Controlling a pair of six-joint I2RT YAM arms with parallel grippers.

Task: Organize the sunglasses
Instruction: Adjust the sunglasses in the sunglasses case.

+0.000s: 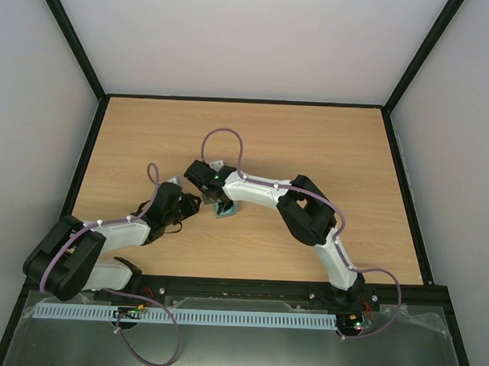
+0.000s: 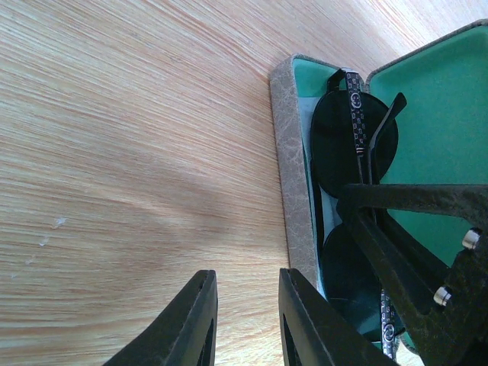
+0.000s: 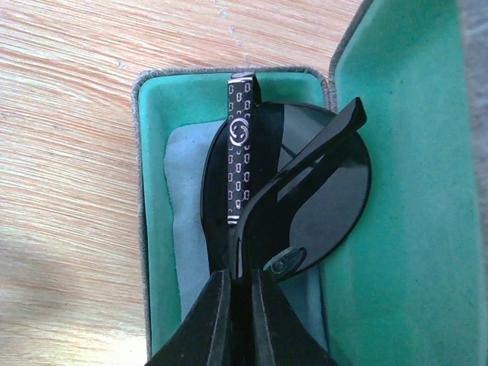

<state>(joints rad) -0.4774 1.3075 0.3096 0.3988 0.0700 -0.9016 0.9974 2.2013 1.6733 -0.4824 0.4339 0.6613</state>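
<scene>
The right gripper [image 3: 239,280] has its fingers pressed almost together, pinching a slim dark temple arm [image 3: 305,156] of the sunglasses [image 3: 328,202]. That arm rises at a slant off the dark lens. The other temple arm, patterned in black and silver [image 3: 239,152], lies flat across the frame. The sunglasses sit in the tray of the grey case [image 3: 139,152], on a light blue cloth [image 3: 187,221] over the green lining. The lid [image 3: 412,191] stands open alongside. The left gripper [image 2: 245,278] has its fingers apart, with bare wooden table [image 2: 114,152] showing between them. One finger is against the case's long outer wall; whether it touches cannot be told.
</scene>
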